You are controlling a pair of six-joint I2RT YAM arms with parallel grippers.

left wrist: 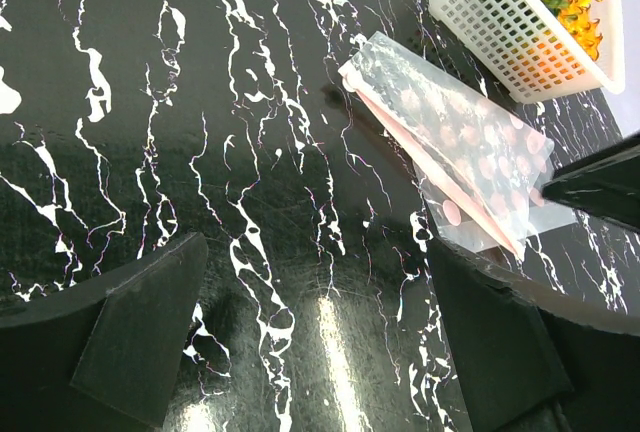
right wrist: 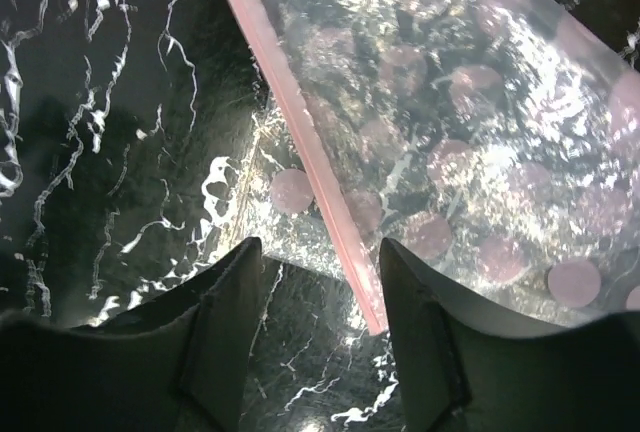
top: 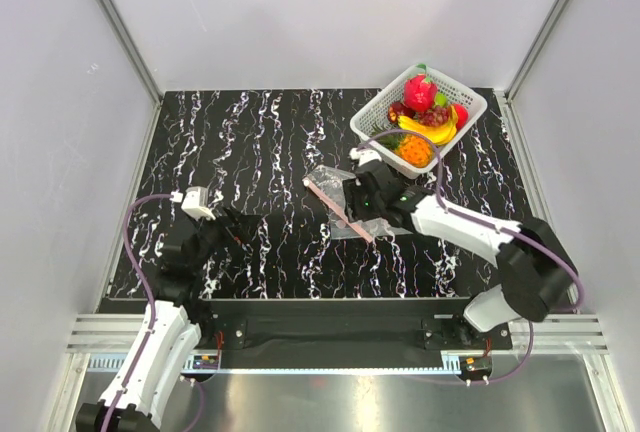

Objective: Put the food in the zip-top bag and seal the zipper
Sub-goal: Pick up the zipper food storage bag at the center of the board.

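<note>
The clear zip-top bag (top: 345, 202) lies flat on the black marbled table (top: 260, 152) near the middle. Its pink zipper (top: 338, 207) runs along the left edge. It also shows in the left wrist view (left wrist: 460, 152) and the right wrist view (right wrist: 470, 102), with the zipper (right wrist: 300, 142) ending between the jaws. My right gripper (right wrist: 320, 297) is open just above the bag's near corner. My left gripper (left wrist: 310, 332) is open and empty over bare table at the left. The orange pineapple (top: 414, 150) and dark grapes (top: 434, 115) lie in the white basket (top: 375, 117).
The basket at the back right also holds a yellow banana (top: 428, 132) and a bright red fruit (top: 419, 92). It shows in the left wrist view (left wrist: 500, 22). Grey walls close in the table on three sides.
</note>
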